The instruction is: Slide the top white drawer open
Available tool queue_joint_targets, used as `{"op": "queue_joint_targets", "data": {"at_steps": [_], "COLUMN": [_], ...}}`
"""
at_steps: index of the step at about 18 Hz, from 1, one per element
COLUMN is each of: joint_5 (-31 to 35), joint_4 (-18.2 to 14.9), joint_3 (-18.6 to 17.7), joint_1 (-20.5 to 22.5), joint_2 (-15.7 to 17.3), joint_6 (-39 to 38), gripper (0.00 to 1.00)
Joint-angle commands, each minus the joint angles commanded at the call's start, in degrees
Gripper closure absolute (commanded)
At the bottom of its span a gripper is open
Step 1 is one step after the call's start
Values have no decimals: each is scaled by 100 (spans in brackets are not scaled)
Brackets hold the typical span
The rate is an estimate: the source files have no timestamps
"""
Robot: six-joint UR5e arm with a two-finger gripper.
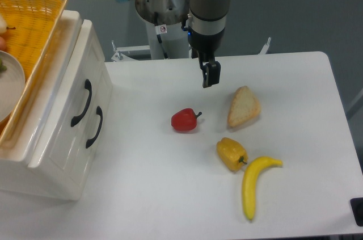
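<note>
The cream-white cabinet (57, 155) stands at the table's left edge, its front facing right. The top white drawer (71, 95) carries a black curved handle (81, 102) and sits flush with the cabinet front. Below it, the lower drawer (85, 138) with its own black handle (95, 126) is also flush. My gripper (210, 76) hangs from the arm over the table's far middle, well to the right of the cabinet and touching nothing. Its dark fingers stand apart, with a gap between them.
A yellow wicker basket (34, 19) with a white plate (8, 89) rests on the cabinet. On the table lie a red pepper (184, 120), a bread wedge (243, 107), a yellow pepper (231, 154) and a banana (254, 183).
</note>
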Motion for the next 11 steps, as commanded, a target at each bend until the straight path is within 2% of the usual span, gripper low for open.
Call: {"op": "queue_joint_targets", "data": {"at_steps": [8, 11], "joint_5": [0, 9], "joint_4": [-53, -35], "joint_3": [-17, -88], "joint_1": [-18, -26], "joint_2": [-44, -26], "joint_6": [-26, -438], "gripper": [0, 0]}}
